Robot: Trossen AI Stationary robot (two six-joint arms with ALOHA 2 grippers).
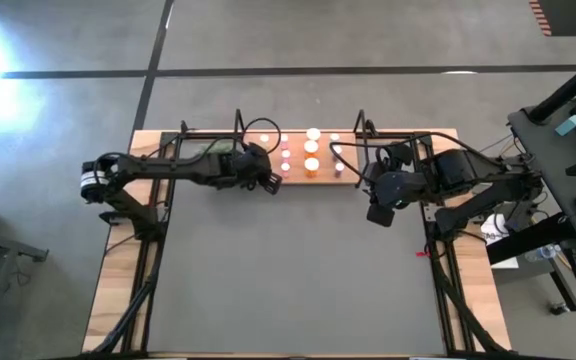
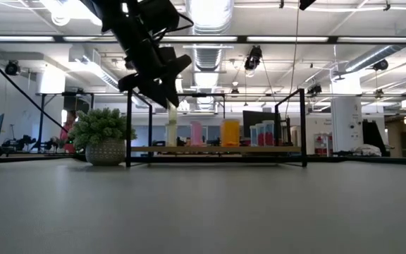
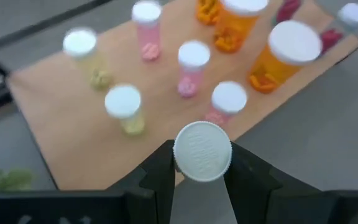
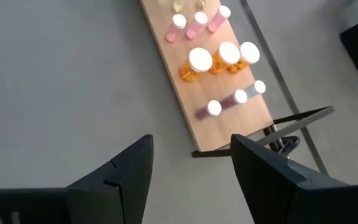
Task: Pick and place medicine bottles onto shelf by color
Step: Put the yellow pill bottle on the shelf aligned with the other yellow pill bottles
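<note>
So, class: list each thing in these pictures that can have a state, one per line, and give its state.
left gripper: shut on a white-capped bottle, above the shelf
right gripper: open, empty, off the shelf's end
orange bottles: upright on the shelf, capped
pink bottles: upright on the shelf, capped
plant: upright beside the shelf

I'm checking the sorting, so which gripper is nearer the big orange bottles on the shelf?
Left. The left gripper, holding a white-capped bottle, hovers just beside the yellow and pink bottles at the shelf edge. The right gripper, open, sits farther off over the mat.
</note>
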